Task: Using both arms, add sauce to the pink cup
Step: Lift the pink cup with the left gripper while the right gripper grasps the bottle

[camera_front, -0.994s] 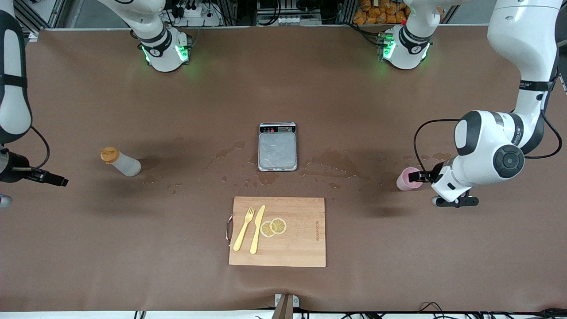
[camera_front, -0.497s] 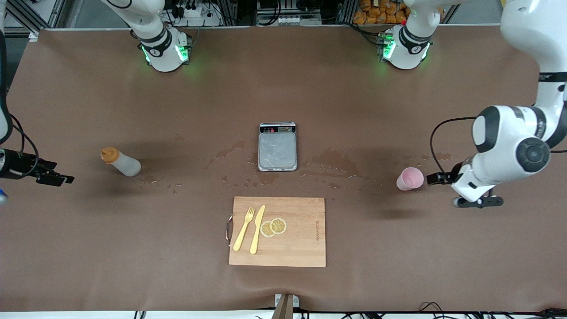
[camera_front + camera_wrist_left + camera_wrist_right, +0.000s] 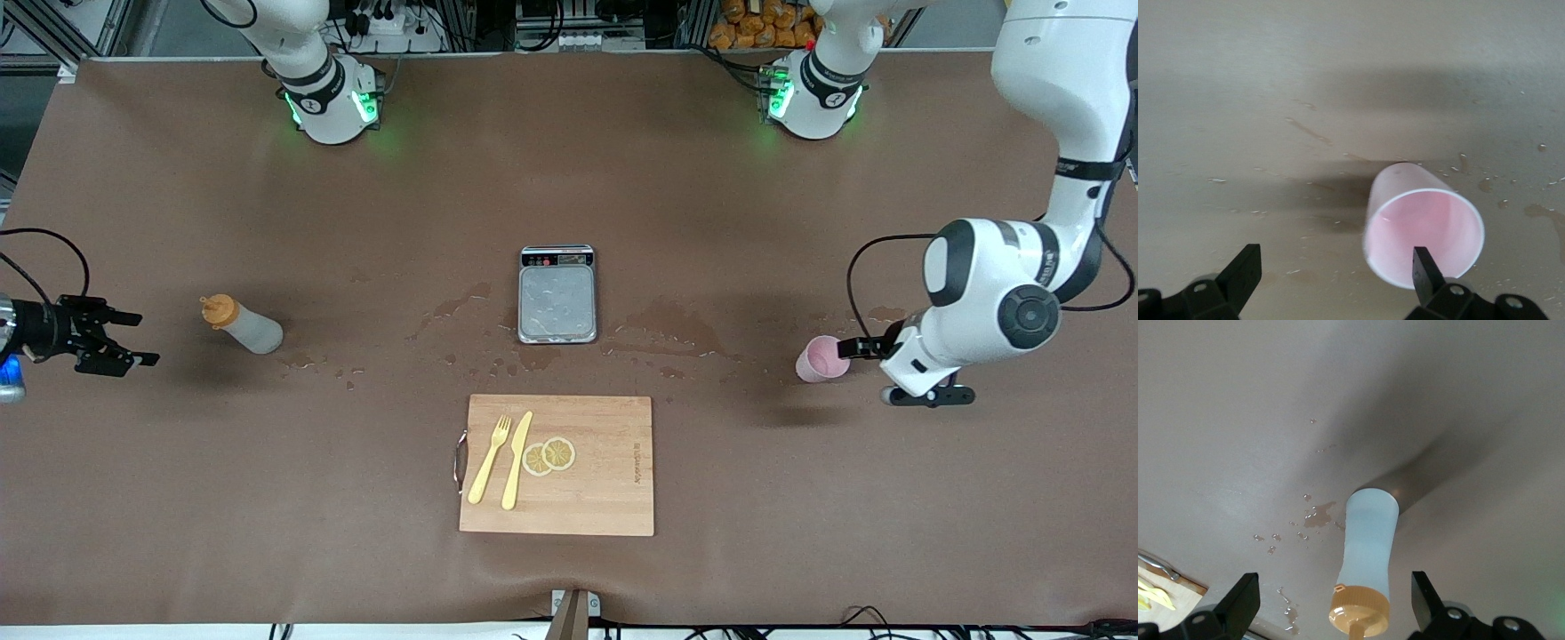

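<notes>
Standing apart at opposite ends of the bench [image 3: 178, 498], the two task items each have an arm lined up on them, which fits a two-handed pour. The squeeze bottle of sauce [image 3: 244, 325], whitish with an orange nozzle cap, stands upright toward the right arm's end. The right end effector [image 3: 114, 338] is still raised well above the bench with its fingers spread and nothing between them; its wrist view frames the bottle squarely in the gap between the two fingers — an approach aimed at clamping the body.

The pink cup [image 3: 820, 359] stands upright and looks empty toward the left arm's end, level with the digital scale [image 3: 557, 294] at the bench's middle. The left end effector [image 3: 867, 348] is right at the cup, fingers parted and gripping nothing. In the left wrist view one finger [image 3: 1426, 270] overlaps the cup's rim while the other stands well clear, so the cup is off-centre in the gap; whether that finger touches the rim is hard to tell.

Spilled droplets mark the bench around the scale. Nearer the front camera lies a wooden cutting board [image 3: 605, 498] with a yellow fork [image 3: 489, 460], a yellow knife [image 3: 516, 460] and two lemon slices [image 3: 549, 456] — none of it in either arm's way.
</notes>
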Tool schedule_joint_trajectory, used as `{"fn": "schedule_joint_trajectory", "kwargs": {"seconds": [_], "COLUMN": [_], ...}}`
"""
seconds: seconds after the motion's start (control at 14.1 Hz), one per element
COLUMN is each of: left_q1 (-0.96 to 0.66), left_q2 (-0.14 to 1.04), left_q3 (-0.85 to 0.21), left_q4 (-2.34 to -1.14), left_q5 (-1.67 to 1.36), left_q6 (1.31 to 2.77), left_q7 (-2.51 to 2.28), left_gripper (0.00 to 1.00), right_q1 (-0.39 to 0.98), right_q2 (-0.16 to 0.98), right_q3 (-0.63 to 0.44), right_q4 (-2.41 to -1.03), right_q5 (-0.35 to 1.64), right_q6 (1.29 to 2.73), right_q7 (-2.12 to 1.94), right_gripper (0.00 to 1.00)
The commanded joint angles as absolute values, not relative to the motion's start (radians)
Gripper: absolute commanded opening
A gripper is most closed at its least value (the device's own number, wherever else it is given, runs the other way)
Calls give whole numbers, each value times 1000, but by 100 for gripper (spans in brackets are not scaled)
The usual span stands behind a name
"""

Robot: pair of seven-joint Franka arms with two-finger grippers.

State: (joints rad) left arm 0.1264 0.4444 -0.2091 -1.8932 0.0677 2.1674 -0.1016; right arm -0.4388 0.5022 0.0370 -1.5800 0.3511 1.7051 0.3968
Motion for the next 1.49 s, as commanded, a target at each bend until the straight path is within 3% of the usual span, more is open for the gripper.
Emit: {"fn": "schedule_joint_trajectory", "kwargs": {"seconds": [0.0, 0.35, 0.43, 0.5, 1.06, 1.42], "left_q1": [114, 110, 112, 115, 123, 120], "left_q2": [475, 532, 534, 534, 526, 468], "left_q3": [-215, -215, -215, -215, -215, -219], "left_q4": [-1890, -1879, -1879, -1879, -1873, -1796], "left_q5": [91, 91, 91, 91, 92, 81], "left_q6": [2197, 2247, 2249, 2249, 2249, 2195], "left_q7": [-114, -110, -110, -106, -98, -112], "left_gripper": [100, 100, 55, 1, 0, 0], "right_q1": [-492, -593, -607, -610, -650, -658], "right_q2": [569, 748, 765, 775, 900, 969], "right_q3": [55, 55, 55, 55, 57, 60], "right_q4": [-1539, -1443, -1443, -1443, -1442, -1411], "right_q5": [438, 633, 655, 663, 750, 775], "right_q6": [1634, 1453, 1444, 1439, 1414, 1339], "right_q7": [440, 445, 448, 462, 601, 600], "right_gripper": [100, 100, 100, 100, 100, 100]}}
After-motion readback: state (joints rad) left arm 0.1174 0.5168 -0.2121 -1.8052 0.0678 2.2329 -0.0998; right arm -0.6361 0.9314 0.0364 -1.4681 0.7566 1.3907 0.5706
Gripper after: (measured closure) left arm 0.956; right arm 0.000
